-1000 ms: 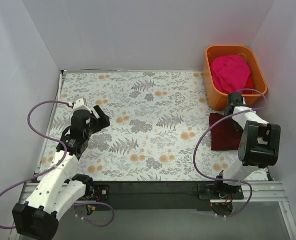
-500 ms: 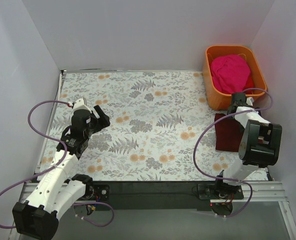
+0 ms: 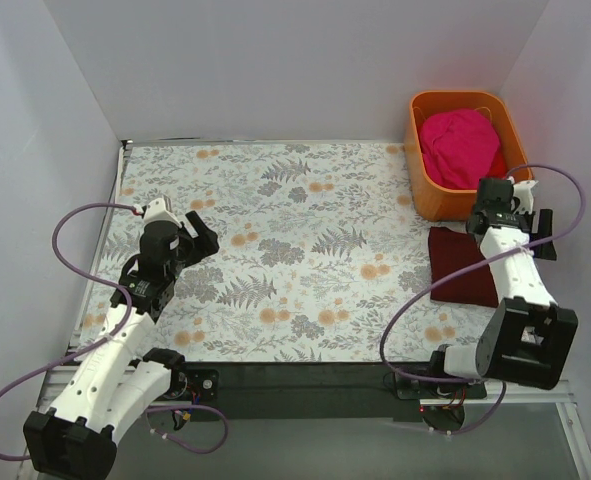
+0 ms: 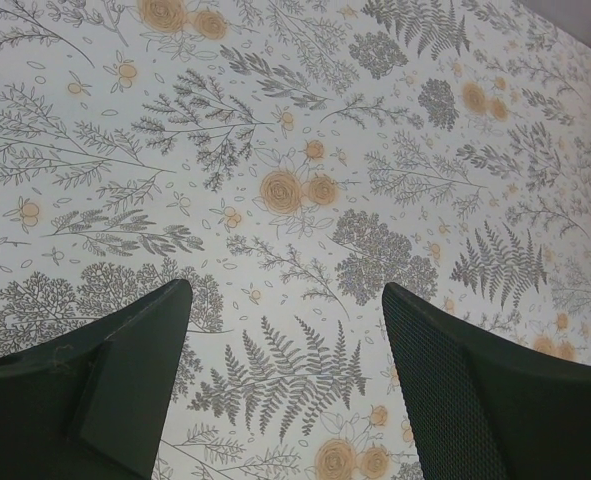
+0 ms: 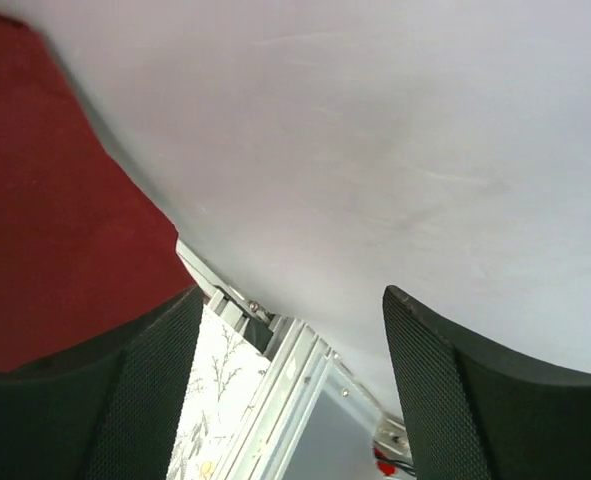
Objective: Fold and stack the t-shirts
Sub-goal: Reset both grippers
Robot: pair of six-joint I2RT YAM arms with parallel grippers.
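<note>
A dark maroon t-shirt (image 3: 462, 266) lies folded on the floral cloth at the right, just in front of the orange tub. It also fills the left of the right wrist view (image 5: 45, 200). A bright magenta-pink t-shirt (image 3: 460, 146) lies bunched in the tub. My right gripper (image 3: 533, 214) is open and empty. It hangs above the maroon shirt's far right corner, close to the right wall, and shows in its own wrist view (image 5: 293, 300). My left gripper (image 3: 203, 231) is open and empty over the bare cloth at the left (image 4: 285, 300).
The orange plastic tub (image 3: 418, 170) stands at the back right corner. White walls close in the left, back and right sides. The right wall (image 5: 375, 150) is close to my right gripper. A metal rail (image 3: 305, 380) runs along the near edge.
My right gripper has come off the maroon shirt and swung right toward the wall. The shirt's left edge has shifted a little to the right. The left arm has barely moved.
</note>
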